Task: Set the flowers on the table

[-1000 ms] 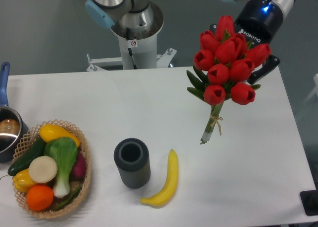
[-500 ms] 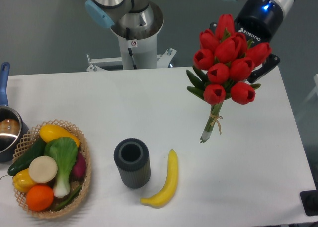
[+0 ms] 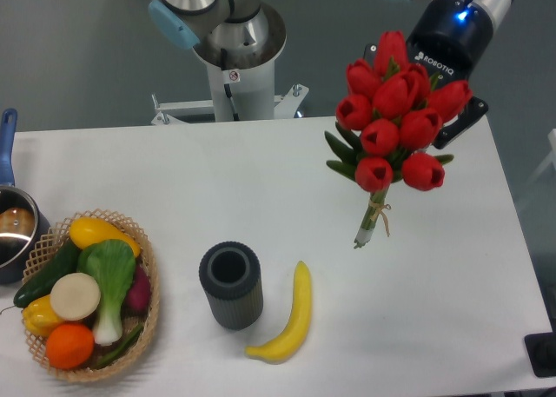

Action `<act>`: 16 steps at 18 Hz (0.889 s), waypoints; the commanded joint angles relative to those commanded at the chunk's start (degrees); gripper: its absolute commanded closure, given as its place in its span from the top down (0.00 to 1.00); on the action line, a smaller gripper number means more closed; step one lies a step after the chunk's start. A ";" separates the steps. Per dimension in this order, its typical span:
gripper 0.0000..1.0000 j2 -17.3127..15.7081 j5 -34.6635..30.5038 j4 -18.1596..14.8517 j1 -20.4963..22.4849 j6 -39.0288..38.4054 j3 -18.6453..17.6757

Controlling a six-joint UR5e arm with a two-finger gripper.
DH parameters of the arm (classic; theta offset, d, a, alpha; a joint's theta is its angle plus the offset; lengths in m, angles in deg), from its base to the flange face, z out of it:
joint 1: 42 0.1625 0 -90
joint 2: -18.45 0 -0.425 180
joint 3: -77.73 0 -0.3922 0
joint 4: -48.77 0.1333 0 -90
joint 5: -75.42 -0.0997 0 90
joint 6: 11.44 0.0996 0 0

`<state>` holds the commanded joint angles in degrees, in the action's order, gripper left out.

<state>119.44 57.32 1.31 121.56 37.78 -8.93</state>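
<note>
The flowers [image 3: 395, 110], a bunch of red tulips with green leaves and stems tied with tan string, hang tilted over the right rear part of the white table [image 3: 261, 188]. The blooms are uppermost and the stem ends [image 3: 360, 238] are lowest, well above the tabletop. My gripper [image 3: 421, 84], black with a blue light, is behind the blooms at the top right. One dark finger [image 3: 460, 119] shows at the bunch's right side. The jaws are mostly hidden by the blooms and appear closed on the bunch.
A dark grey ribbed cylinder vase [image 3: 231, 285] stands at front centre, with a banana [image 3: 291, 314] just right of it. A wicker basket [image 3: 148, 280] of vegetables sits at front left, beside a pot [image 3: 13, 228]. The robot base [image 3: 234, 49] stands behind the table.
The bunch has swung slightly in the grip, and the stem ends have risen a little. Nothing else has moved.
</note>
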 joint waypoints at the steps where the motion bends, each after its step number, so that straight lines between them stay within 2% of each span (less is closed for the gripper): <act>1: 0.49 0.09 -0.61 0.09 0.00 0.17 -0.35; 6: 0.49 0.18 -10.09 -0.09 -0.79 0.18 -0.09; 11: 0.49 -2.90 -23.88 -0.70 -1.14 0.18 -2.37; 16: 0.49 -4.13 -40.14 -7.02 -4.48 0.44 -2.37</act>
<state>115.31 17.18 -5.71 117.09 38.21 -11.31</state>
